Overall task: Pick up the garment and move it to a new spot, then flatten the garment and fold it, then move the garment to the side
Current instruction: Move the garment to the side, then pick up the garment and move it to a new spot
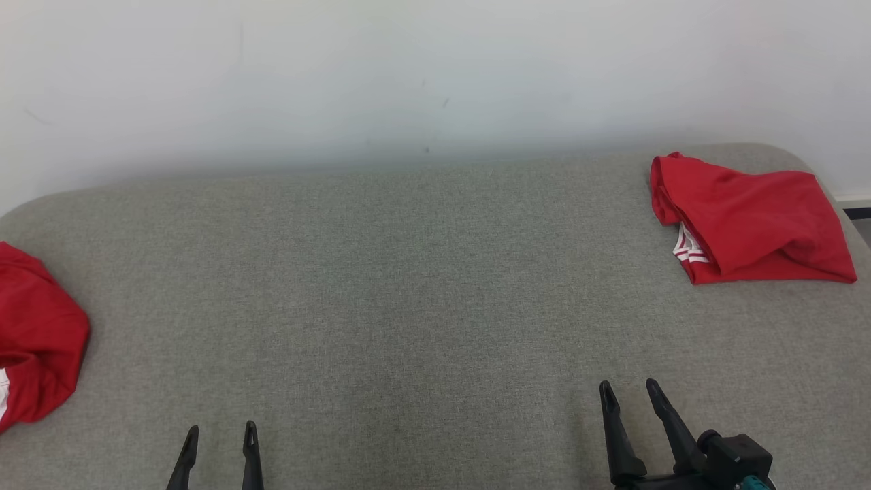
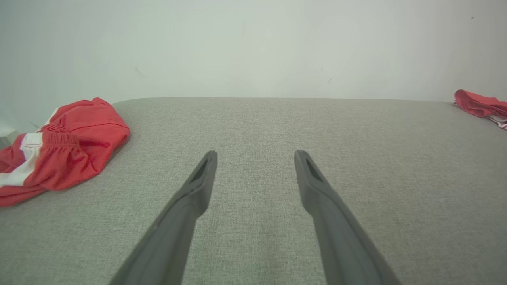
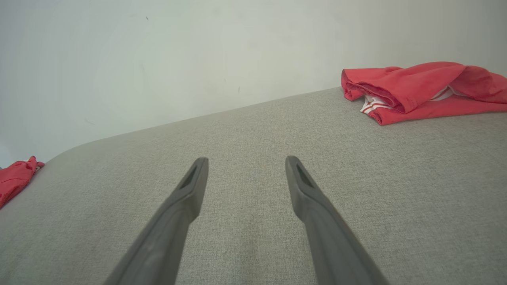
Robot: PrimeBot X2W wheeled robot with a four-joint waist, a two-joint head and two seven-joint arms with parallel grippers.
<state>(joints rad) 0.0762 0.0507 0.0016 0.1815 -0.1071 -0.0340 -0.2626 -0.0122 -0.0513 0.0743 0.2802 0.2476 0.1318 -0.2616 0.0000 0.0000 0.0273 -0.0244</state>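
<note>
Two red garments lie on the grey pad [image 1: 422,286]: a crumpled garment [image 1: 37,333] at its left edge, probably your target, and a folded garment [image 1: 748,218] at its far right corner. The left gripper [image 1: 222,427] and right gripper [image 1: 628,383] hover over its near edge, jaws spread wide and empty. Reach toward the left edge and pinch a raised fold, not the pad's weave.

1. a plain indoor room, seemingly a spot for handling clothes; home or lab cannot be told.
2. a grey woven padded surface [image 1: 435,306] with rounded corners spans the middle and bottom.
3. a white wall [image 1: 408,68], lightly scuffed, runs across the top.
4. at the right edge, a pale skirting board [image 1: 856,199] meets the floor [image 1: 864,231].
5. crumpled red shorts [image 1: 37,333] lie at the left edge and a folded red garment [image 1: 748,218] at the upper right.
</note>
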